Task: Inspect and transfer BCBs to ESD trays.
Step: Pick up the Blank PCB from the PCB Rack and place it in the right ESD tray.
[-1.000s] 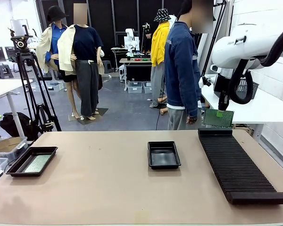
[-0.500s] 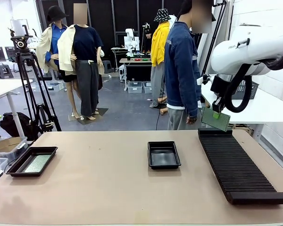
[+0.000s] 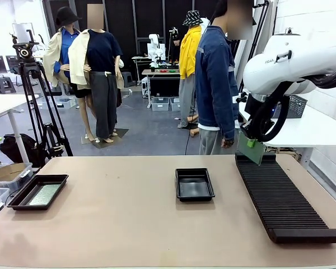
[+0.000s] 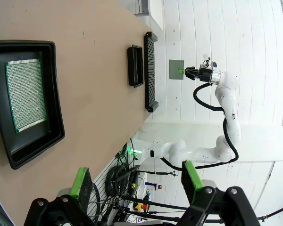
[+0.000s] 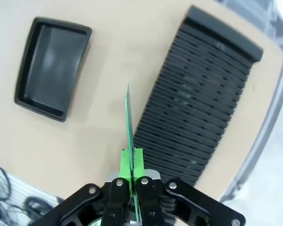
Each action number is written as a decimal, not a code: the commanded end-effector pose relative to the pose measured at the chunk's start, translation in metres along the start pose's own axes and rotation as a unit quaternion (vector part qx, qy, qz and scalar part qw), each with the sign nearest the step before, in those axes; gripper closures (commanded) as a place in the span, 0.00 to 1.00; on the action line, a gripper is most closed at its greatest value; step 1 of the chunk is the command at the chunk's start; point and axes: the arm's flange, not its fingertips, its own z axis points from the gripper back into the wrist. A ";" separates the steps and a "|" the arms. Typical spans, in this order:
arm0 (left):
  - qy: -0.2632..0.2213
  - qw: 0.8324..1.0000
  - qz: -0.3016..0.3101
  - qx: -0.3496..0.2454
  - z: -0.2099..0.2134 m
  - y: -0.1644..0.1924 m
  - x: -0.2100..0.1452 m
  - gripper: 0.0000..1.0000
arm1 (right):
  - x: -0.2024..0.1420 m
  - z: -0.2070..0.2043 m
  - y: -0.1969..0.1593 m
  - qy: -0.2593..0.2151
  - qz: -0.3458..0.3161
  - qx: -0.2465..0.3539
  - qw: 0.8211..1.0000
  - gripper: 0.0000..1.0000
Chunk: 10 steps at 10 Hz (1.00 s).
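While the right gripper (image 3: 251, 144) is clamped with its green pads on one edge of a BCB (image 3: 247, 150), we judge that the step in hand is the transfer of this board. The board hangs tilted just below the gripper, in the air above the far end of the black slotted rack (image 3: 280, 196). From the right wrist we see the board edge-on, straight ahead of the fingers.

The empty ESD tray (image 3: 179, 185) lies on the table (image 3: 117, 224), lower than the gripper and toward its left side, well apart from it. The next move, in our opinion, calls for a sideways carry to this tray, a turn of the board to flat, and a square descent, because the sloping rim leaves little margin around the floor.

Between the rack and the tray the table is bare, so we have open room there. A person (image 3: 215, 84) stands close beyond the gripper, so we would not swing outward.

The left gripper (image 4: 136, 178) has its jaws apart and holds nothing. Below it the second ESD tray (image 4: 23, 44) already contains a second BCB (image 4: 26, 94), lying flat.
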 end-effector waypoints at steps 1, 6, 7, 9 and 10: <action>-0.003 1.000 0.000 0.005 0.000 -0.001 -0.001 0.00 | -0.004 0.007 0.008 -0.009 -0.089 0.044 0.995 1.00; -0.003 1.000 0.000 0.005 0.000 -0.001 -0.001 0.00 | 0.000 -0.003 0.024 -0.066 -0.236 0.097 0.965 1.00; -0.003 1.000 0.000 0.005 0.000 -0.001 -0.001 0.00 | 0.002 -0.007 0.028 -0.069 -0.254 0.110 0.959 1.00; -0.003 1.000 0.000 0.005 0.000 -0.001 -0.001 0.00 | 0.007 -0.015 0.033 -0.063 -0.269 0.124 0.953 1.00; -0.003 1.000 0.000 0.005 0.000 -0.001 -0.001 0.00 | 0.008 -0.019 0.035 -0.063 -0.271 0.138 0.950 1.00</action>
